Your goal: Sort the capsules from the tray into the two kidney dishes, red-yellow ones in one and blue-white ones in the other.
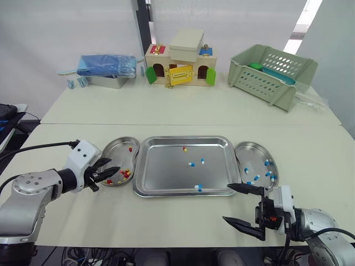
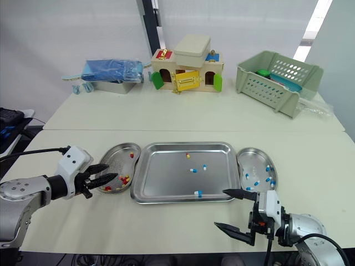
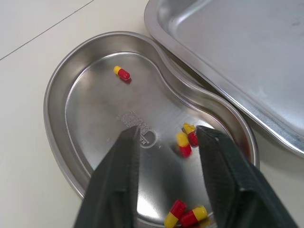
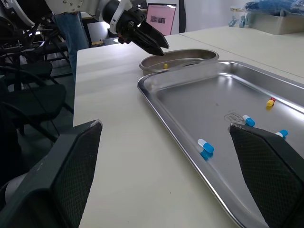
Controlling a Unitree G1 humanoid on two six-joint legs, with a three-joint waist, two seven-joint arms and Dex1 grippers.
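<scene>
R gripper is nearest, at 5 o'clock off the tray's near rim, fingers spread wide, empty. L gripper hangs over L dish, fingers slightly apart, nothing between them; red-yellow caps lie in the dish below. Tray sits centre: one blue-white cap by near rim, two more mid-tray, one red-yellow cap toward 12. L dish is just beside tray at 9 o'clock, R dish at 3 w/ blue-white caps. Far back: toy house, green basket.
</scene>
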